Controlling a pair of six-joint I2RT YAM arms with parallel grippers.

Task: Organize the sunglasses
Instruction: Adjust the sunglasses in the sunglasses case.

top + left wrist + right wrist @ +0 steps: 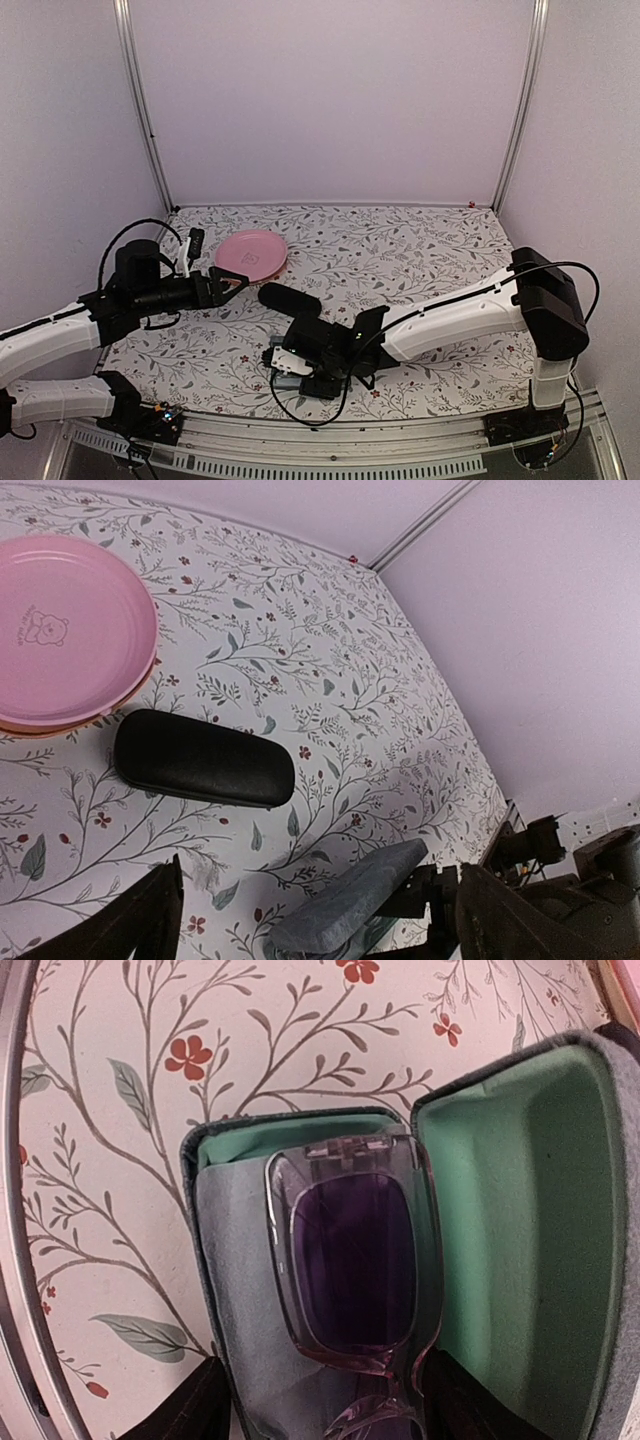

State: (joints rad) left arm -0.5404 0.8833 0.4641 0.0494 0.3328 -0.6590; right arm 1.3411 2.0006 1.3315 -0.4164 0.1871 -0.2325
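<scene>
The pale translucent sunglasses (pixel 350 1260) lay in the open grey case (pixel 520 1210) near the table's near edge. My right gripper (pixel 325 1405) straddled them, though I couldn't tell if it gripped, and the left gripper (pixel 236 284) hung wide apart, holding nothing. I judged the frame light, slick and brittle, best pinched across the rim and off the lenses.

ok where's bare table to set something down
Widest free patch: far right, between the pink plate and the right wall, behind the right arm. A smaller one near left, beside the grey case. Crowded from there to the black case.
</scene>
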